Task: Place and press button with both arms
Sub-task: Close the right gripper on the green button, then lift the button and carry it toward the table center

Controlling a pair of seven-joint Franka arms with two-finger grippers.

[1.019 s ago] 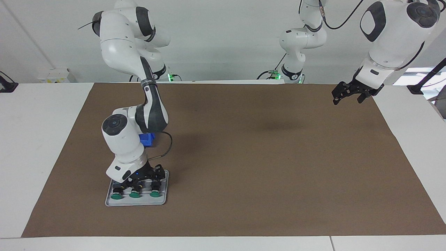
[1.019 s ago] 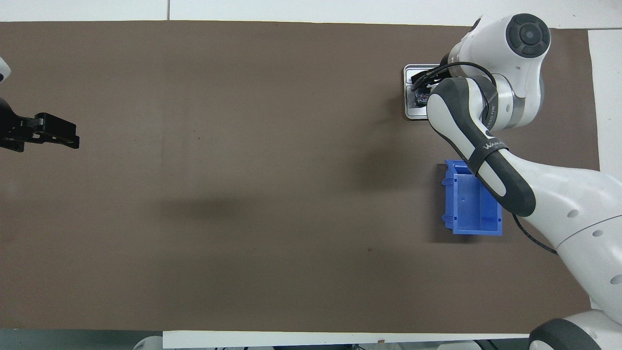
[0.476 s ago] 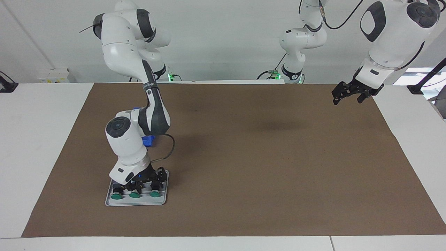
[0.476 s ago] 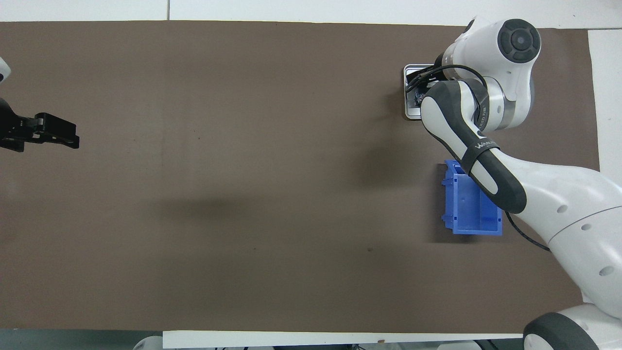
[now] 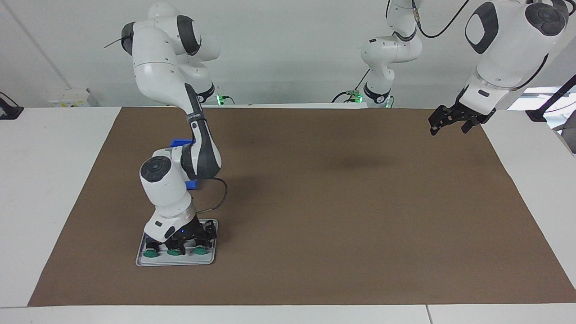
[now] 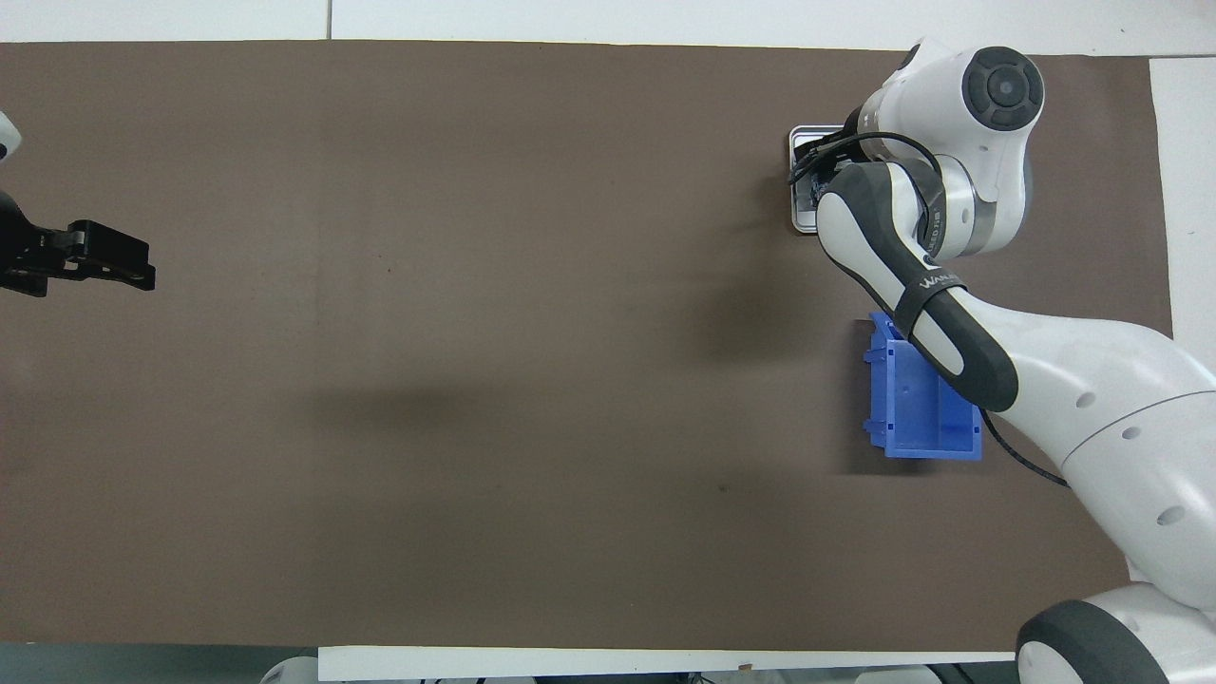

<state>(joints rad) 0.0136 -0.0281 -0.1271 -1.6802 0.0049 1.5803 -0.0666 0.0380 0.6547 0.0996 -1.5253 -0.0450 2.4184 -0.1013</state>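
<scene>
Three green-capped buttons stand in a row on a small grey tray (image 5: 211,259) toward the right arm's end of the table: one button (image 5: 150,254), a middle button (image 5: 173,252) and a third button (image 5: 200,251). My right gripper (image 5: 180,244) is down on the tray at the right-hand button in the facing view, and its black links hide the middle button's body. In the overhead view the right arm covers most of the tray (image 6: 804,224). My left gripper (image 5: 450,128) hangs open and empty above the brown mat near the left arm's end; it also shows as the left gripper (image 6: 149,266).
A blue bin (image 6: 912,404) sits on the mat, nearer to the robots than the tray, partly under the right arm's forearm. The brown mat (image 5: 342,216) covers most of the white table. A third white arm (image 5: 387,49) stands at the robots' end.
The right arm's wrist has sunk lower over the tray and shifted slightly toward the table's middle, and its gripper's links have drawn in. The left arm has not moved.
</scene>
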